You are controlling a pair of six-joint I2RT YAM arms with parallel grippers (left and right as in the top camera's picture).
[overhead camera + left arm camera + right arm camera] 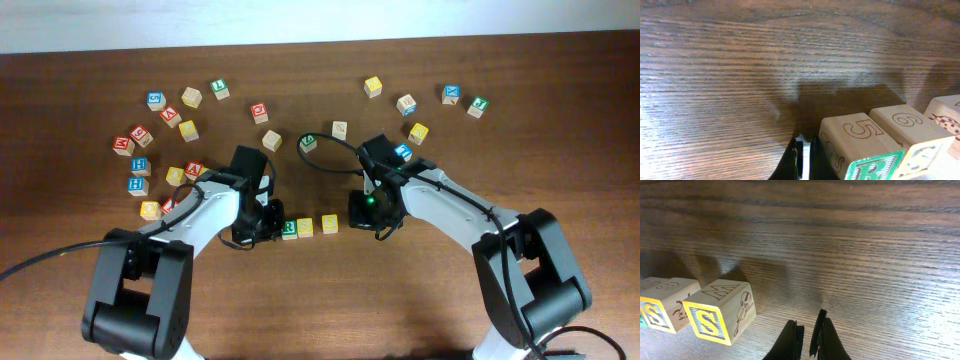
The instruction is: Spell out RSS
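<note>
Loose letter cubes (168, 115), small and square with red, blue, yellow and green faces, lie toward the far left corner of the dark, straight-grained wooden tabletop (330, 310). The left arm (200, 215), white-shelled with black joints, reaches in from the near edge and bends inward, its wrist low over the wood. The left gripper (803, 159) sits just left of the row with its black fingers drawn almost together, only a sliver between them, and nothing is held. Right beside it stands the green R cube (860, 145), pale bare wood on its far side with an outlined 5, sharp-cornered. It lies about midway between the left and right edges. The middle S cube (665, 300) touches it, yellow-faced with a framed S. The end S cube (722, 312) stands next in line, turned slightly askew, with an S on top. Near it, on its right, the right gripper (808, 336) hangs low, its fingers likewise nearly together and empty. The right arm (450, 205) angles in from the near right. More cubes (418, 132) are scattered toward the far right corner.
</note>
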